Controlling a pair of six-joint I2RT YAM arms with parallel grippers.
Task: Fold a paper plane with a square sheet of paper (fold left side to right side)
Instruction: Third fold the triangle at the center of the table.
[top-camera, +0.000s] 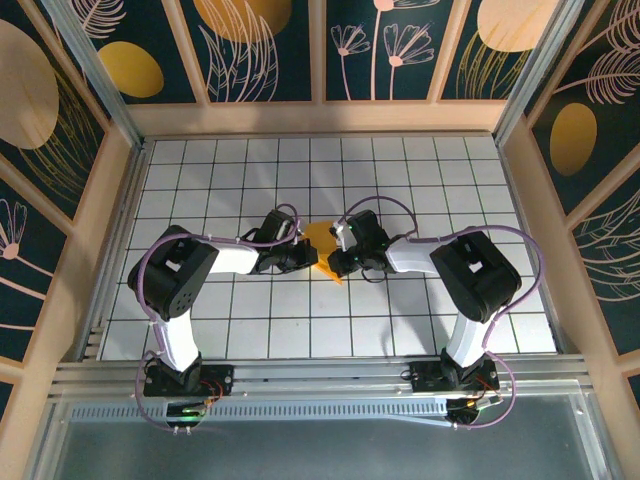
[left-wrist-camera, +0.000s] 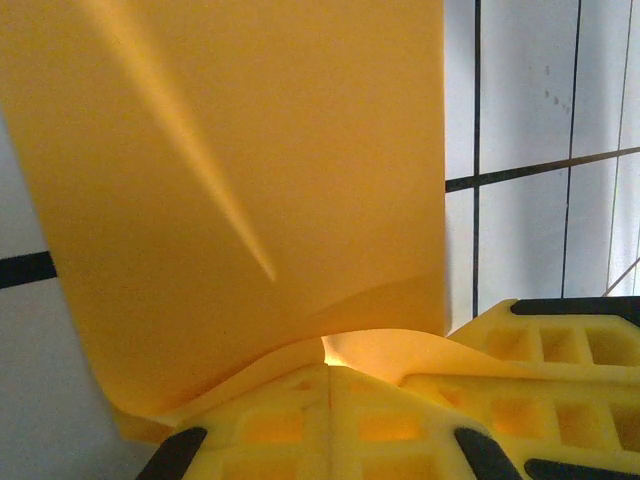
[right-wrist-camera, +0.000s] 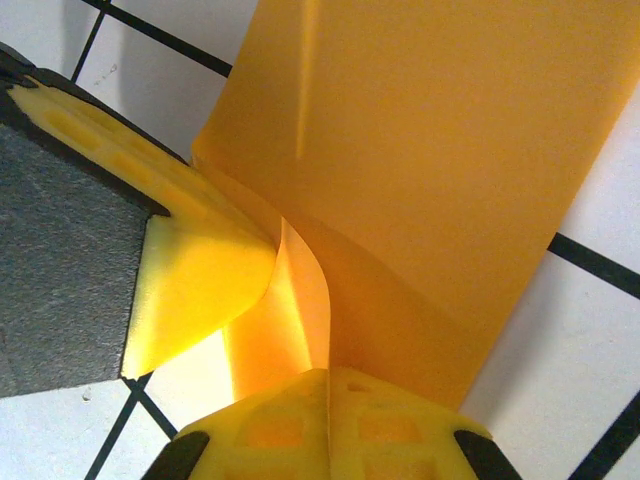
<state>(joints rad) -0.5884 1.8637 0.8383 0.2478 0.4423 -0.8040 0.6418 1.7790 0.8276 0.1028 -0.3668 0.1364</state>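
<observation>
The orange-yellow sheet of paper (top-camera: 322, 240) hangs between my two grippers at the middle of the grid table, folded and creased, only a small part showing from above. In the left wrist view the paper (left-wrist-camera: 250, 170) rises broad and flat from my left gripper (left-wrist-camera: 330, 368), whose yellow fingers (left-wrist-camera: 270, 425) are shut on its lower edge. In the right wrist view the paper (right-wrist-camera: 430, 170) curls into my right gripper (right-wrist-camera: 329, 372), shut on it. The other gripper's yellow finger (right-wrist-camera: 195, 290) touches the paper from the left. From above, the left gripper (top-camera: 312, 262) and right gripper (top-camera: 334, 262) nearly meet.
White gridded tabletop (top-camera: 400, 180) with black lines lies all around. Wooden walls with dark-blue patterned panels (top-camera: 260, 50) enclose it on three sides. A metal rail (top-camera: 320, 375) runs along the near edge by the arm bases.
</observation>
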